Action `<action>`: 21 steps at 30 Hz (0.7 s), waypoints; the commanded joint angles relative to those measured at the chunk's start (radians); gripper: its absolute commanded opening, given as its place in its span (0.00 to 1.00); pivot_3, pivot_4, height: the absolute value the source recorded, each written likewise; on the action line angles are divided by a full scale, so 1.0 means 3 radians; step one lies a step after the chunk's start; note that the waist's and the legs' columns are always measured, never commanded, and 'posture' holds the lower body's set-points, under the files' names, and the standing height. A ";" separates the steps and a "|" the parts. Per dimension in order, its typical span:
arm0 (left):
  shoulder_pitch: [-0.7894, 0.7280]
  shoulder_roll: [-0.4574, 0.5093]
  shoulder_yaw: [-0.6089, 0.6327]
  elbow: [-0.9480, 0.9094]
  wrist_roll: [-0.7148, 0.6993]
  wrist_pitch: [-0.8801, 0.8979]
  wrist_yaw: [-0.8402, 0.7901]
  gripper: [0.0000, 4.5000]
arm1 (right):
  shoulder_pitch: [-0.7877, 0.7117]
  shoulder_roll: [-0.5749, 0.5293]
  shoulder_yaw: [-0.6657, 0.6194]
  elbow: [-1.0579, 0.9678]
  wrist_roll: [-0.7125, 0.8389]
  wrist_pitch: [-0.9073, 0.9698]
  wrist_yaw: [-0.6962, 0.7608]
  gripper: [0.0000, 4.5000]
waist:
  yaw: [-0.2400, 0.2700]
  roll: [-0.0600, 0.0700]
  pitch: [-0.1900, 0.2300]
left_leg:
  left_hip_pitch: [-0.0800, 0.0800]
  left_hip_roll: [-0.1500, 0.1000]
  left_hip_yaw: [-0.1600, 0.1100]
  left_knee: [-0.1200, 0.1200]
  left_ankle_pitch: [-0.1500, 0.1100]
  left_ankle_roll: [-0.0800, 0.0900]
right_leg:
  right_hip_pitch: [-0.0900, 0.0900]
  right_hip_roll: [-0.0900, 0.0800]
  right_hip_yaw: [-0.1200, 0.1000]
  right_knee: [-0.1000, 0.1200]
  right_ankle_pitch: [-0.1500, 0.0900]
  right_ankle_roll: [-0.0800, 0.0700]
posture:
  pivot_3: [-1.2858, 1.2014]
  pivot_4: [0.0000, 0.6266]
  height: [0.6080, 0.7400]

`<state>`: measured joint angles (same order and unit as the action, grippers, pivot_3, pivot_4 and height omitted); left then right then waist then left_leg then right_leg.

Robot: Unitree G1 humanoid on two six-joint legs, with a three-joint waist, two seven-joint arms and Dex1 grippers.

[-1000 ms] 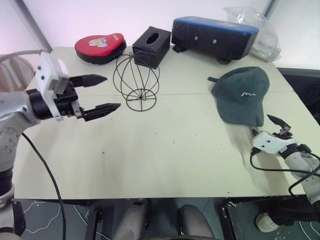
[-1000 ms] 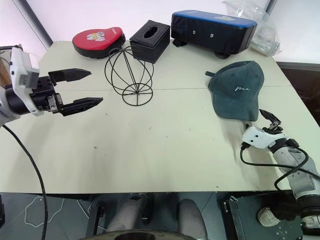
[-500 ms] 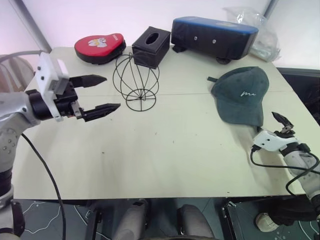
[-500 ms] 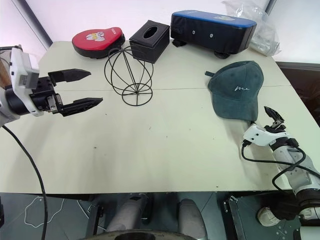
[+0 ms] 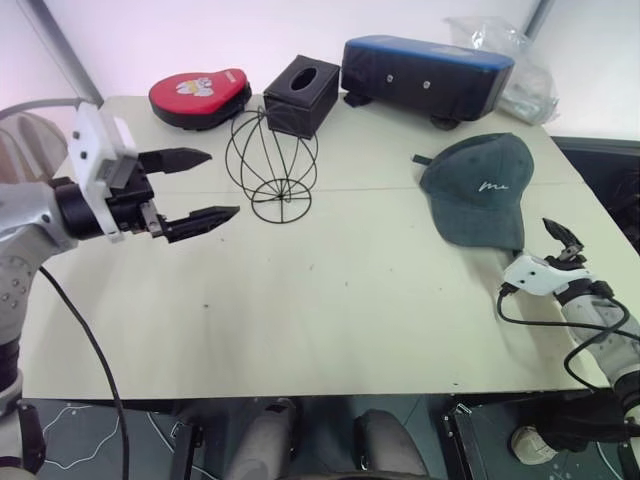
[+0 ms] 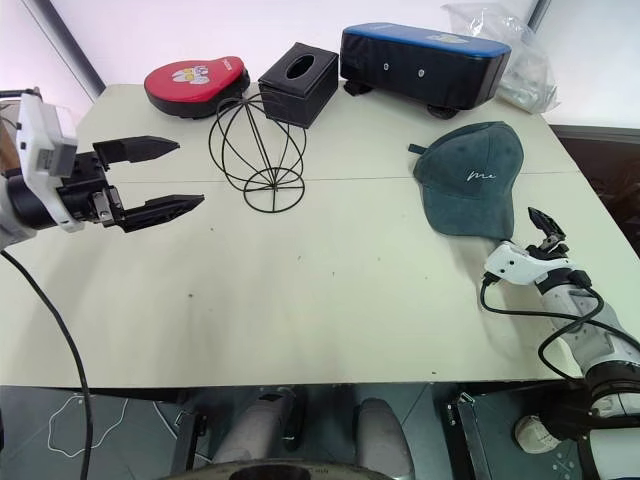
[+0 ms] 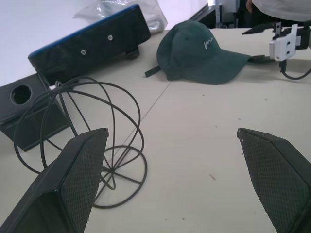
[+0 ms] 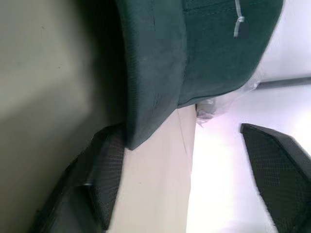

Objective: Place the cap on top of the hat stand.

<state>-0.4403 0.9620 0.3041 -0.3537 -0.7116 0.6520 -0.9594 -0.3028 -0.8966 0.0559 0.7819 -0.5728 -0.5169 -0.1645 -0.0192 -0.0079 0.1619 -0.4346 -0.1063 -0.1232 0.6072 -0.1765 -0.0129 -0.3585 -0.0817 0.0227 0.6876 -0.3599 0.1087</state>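
Observation:
The dark teal cap (image 5: 478, 185) lies on the right side of the table, crown up, with its brim toward the near edge. Just off the brim's near right corner sits my right gripper (image 5: 562, 240), fingers apart. In the right wrist view the brim edge (image 8: 150, 97) reaches in between them, with one finger (image 8: 104, 170) low beside it. The black wire hat stand (image 5: 272, 165) stands upright at the centre left. My left gripper (image 5: 222, 183) hovers open and empty just left of it, pointing at it.
Along the back edge are a red padded case (image 5: 200, 93), a black tissue box (image 5: 303, 93) right behind the stand, a long dark case with a blue top (image 5: 428, 75) and a plastic bag (image 5: 510, 60). The table's right edge runs close under my right gripper.
My right forearm has swung a little at the table's edge, while its gripper stays by the cap's brim. The left arm, cap and stand have not moved.

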 commanded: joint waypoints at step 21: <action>-0.0040 0.0077 0.0096 -0.0035 -0.0044 -0.0028 0.0023 1.00 | -0.0007 0.0061 -0.0075 -0.0097 0.0335 -0.0444 -0.0220 0.01 | -0.0019 -0.0014 -0.0005 | 0.0033 0.0001 0.0008 -0.0029 -0.0007 0.0011 | 0.0016 0.0000 0.0009 -0.0005 -0.0001 -0.0002 | 0.52 0.24 1.00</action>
<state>-0.4370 0.9708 0.3094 -0.3558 -0.7209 0.6516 -0.9549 -0.3094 -0.8873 0.0591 0.8094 -0.5197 -0.6056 -0.2359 -0.0248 -0.0120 0.1605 -0.4249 -0.1057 -0.1206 0.5975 -0.1784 -0.0098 -0.3545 -0.0818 0.0258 0.6860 -0.3602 0.1082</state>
